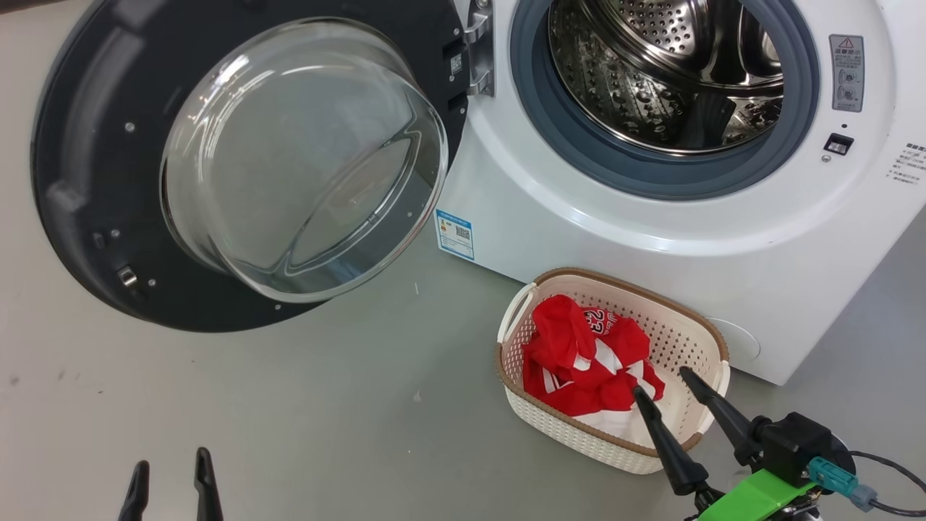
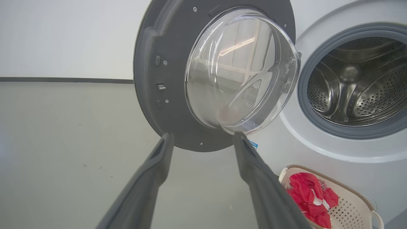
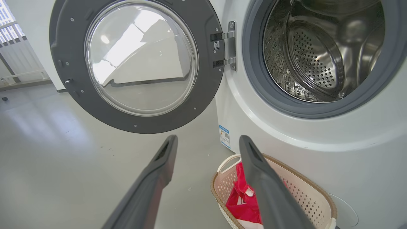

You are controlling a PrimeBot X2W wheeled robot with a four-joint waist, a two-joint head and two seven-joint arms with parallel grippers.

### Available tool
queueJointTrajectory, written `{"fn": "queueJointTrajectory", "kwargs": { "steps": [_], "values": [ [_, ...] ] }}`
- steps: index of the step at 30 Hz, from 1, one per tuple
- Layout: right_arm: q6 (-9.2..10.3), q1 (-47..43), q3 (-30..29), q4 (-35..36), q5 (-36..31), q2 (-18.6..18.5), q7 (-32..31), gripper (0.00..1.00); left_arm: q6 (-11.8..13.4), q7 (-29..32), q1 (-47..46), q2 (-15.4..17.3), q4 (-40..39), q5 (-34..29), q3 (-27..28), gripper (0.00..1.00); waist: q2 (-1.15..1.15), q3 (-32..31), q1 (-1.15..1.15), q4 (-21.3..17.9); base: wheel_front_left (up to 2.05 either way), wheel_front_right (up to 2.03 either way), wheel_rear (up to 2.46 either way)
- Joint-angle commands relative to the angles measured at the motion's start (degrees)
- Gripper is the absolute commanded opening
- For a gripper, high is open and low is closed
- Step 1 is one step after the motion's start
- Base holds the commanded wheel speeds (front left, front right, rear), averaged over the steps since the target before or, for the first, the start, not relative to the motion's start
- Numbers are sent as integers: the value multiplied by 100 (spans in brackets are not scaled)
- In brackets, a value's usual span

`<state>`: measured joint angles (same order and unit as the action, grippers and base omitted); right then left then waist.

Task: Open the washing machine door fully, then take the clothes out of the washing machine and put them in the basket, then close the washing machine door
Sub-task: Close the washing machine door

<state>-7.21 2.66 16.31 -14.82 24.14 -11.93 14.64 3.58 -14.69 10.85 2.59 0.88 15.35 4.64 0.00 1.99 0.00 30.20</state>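
One washer [image 1: 651, 239], one door [image 1: 246, 166] wide; one basket [image 1: 579, 441] holding clothes [image 1: 586, 354]; left hand [image 1: 172, 463], right hand [image 1: 662, 381] spread, empty.

The door [image 1: 87, 181] is dark plastic with clear shiny glass. The drum [image 1: 651, 79] is shiny metal. The clothes [image 1: 579, 358] are soft red cloth.

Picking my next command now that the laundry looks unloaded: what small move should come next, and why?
Probably bring the open left jaws toward the far rim of the door to start pushing it shut. The drum looks empty, the red clothes lie in the basket, and the door hangs wide open.
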Motion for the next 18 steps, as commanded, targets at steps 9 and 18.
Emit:
{"fn": "queueJointTrajectory", "kwargs": {
  "steps": [9, 18],
  "values": [
    [-28, -10, -120, 199, -14, 25, 36, 100, -244, -31, -579, 29, -873, 115, 646, 0, 0, 47, 0, -21, 0, 0, 0],
    [-28, -239, -350, 317, -104, 109, 36, 100, -957, -31, -2003, 387, -1359, 90, 1769, 0, 0, 72, 0, -80, 0, 0, 0]
  ]
}}
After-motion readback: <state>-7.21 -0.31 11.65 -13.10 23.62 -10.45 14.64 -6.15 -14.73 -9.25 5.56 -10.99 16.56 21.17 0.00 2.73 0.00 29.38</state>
